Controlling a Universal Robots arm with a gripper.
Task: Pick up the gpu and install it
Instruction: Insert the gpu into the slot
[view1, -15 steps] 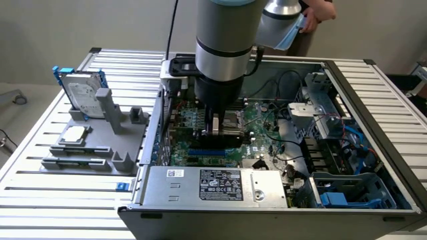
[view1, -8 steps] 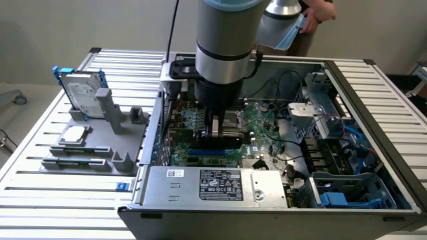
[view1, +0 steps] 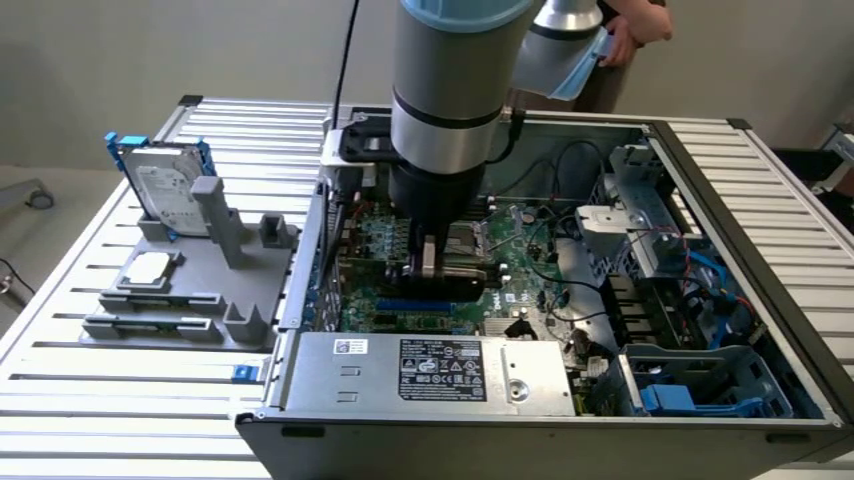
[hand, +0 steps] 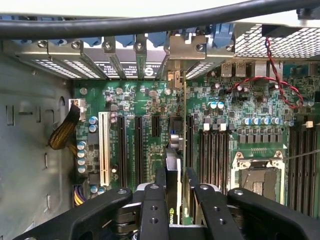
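End effector (hand: 176, 176) grips gpu (hand: 173, 145) edge-on over motherboard (hand: 150, 100); its connector edge seems hidden.

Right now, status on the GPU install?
Pincer shut on thin black-shrouded gpu card. Card edge-on over green motherboard, among the black slots. Red-and-black twisted wires lie clear of it.

my arm (view1: 454, 90) is a thick silver-grey tube with pale blue caps, a black cable (hand: 150, 22), and a black gripper (hand: 175, 172) studded with round screws.
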